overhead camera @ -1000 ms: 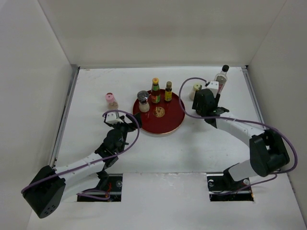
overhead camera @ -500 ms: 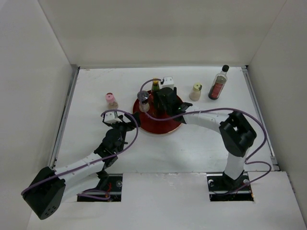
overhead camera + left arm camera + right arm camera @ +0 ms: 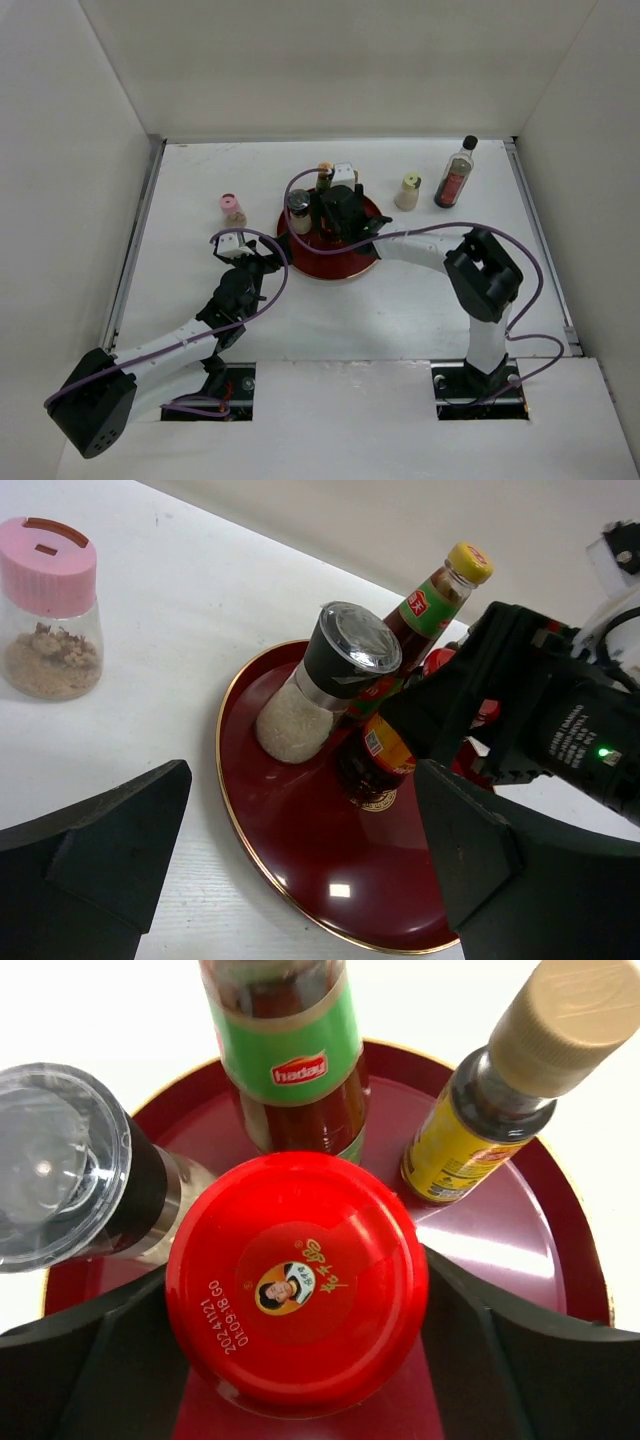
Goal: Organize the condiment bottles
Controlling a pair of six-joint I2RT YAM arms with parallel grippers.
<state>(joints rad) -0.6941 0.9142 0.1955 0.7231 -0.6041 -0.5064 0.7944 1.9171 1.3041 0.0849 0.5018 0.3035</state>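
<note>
Round red tray (image 3: 330, 263) with thin gold rim, glossy, sits mid-back on white table (image 3: 400, 330), plain white walls (image 3: 330, 70) on left, back, right.

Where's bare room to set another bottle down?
On the tray, the near half is bare. Its far half is crowded: silver-lidded grinder, yellow-capped bottle, red-lidded jar, right gripper. The table between tray and pink-capped jar is free.

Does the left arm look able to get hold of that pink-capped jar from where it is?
Probably yes. The pink-capped jar stands alone on the table, left of the tray, with nothing between it and the open left gripper. The right gripper is letting go of the red-lidded jar over at the tray.
</note>
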